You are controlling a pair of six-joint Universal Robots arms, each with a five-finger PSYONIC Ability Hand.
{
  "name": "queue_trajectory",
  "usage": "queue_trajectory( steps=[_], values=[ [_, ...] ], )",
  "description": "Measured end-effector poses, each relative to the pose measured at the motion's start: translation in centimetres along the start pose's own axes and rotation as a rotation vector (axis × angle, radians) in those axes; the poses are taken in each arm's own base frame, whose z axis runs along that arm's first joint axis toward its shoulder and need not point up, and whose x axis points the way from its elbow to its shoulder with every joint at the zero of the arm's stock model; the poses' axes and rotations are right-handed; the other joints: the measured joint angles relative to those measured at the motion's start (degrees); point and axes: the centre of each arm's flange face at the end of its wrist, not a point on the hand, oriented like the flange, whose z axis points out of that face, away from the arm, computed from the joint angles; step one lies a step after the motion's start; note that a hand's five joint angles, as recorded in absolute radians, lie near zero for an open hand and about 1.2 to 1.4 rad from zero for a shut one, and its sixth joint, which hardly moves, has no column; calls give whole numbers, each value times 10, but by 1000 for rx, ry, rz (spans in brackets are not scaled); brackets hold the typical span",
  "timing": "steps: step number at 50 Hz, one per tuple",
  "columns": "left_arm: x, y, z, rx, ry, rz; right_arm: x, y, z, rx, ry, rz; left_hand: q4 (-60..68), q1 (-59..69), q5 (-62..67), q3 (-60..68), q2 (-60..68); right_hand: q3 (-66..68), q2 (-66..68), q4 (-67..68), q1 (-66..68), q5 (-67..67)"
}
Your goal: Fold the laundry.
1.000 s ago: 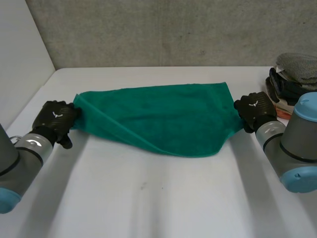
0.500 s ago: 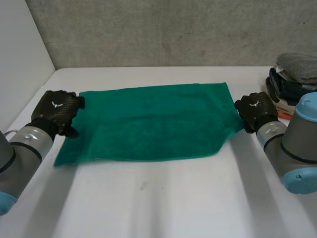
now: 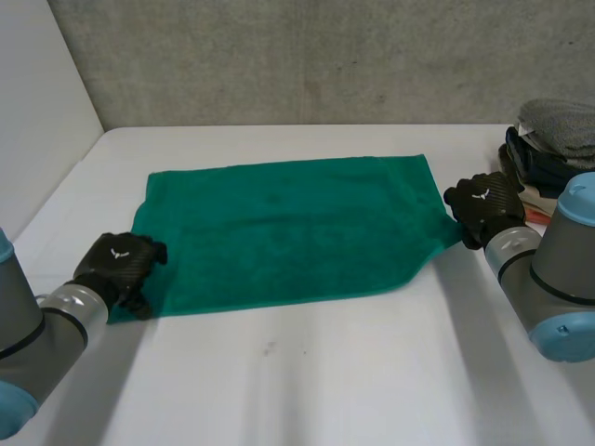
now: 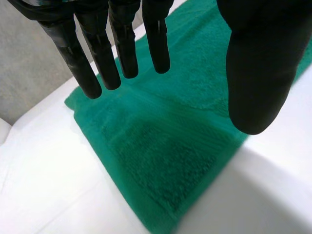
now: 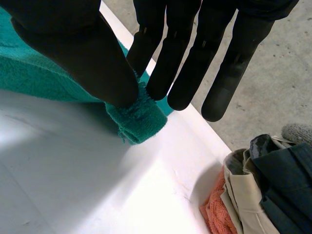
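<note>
A green towel (image 3: 288, 228) lies spread flat across the middle of the white table (image 3: 307, 381). My left hand (image 3: 119, 265) is at its near left corner. In the left wrist view its fingers (image 4: 102, 58) are straight and apart from the thumb, held just over the towel (image 4: 170, 161) with nothing gripped. My right hand (image 3: 482, 206) is at the towel's right edge. There its thumb (image 5: 83, 53) and fingers pinch a bunched bit of the towel's corner (image 5: 141, 119), lifted slightly off the table.
A pile of other laundry (image 3: 553, 139) sits at the table's far right, close behind my right hand; it is grey, dark, beige and orange cloth (image 5: 253, 195) in the right wrist view. A grey wall (image 3: 307, 56) runs along the table's back edge.
My left hand let go of the towel's left end, which dropped and spread flat. The hand then moved toward me to the near left corner. The right hand kept its pinch.
</note>
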Motion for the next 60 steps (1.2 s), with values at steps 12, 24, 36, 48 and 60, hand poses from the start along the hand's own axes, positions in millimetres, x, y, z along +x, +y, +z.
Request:
queue_trajectory(
  steps=[12, 24, 36, 48, 60],
  values=[
    [-12, 21, 16, -17, -42, -7, 1, 1, 1, -1, 3, 1, 0, 0, 0, 0, 0, 0, 0, 0, 0, 0],
    [-16, 34, 34, -27, -50, 84, -1, 4, 1, -9, -6, 1, 0, 0, 0, 0, 0, 0, 0, 0, 0, 0],
    [-18, 36, 47, -25, -50, 101, -2, 5, 1, -12, -9, 0, 17, 4, 2, 4, 8, 0, 0, 0, 0, 0],
    [-30, 24, 65, 66, -104, 121, -3, 5, 0, -13, -11, -2, 151, 148, 129, 143, 144, 0, 0, 0, 0, 0],
    [-30, 19, 71, 94, -107, 128, -2, 5, 0, -12, -10, -2, 361, 357, 355, 350, 357, 0, 0, 0, 0, 0]
  ],
)
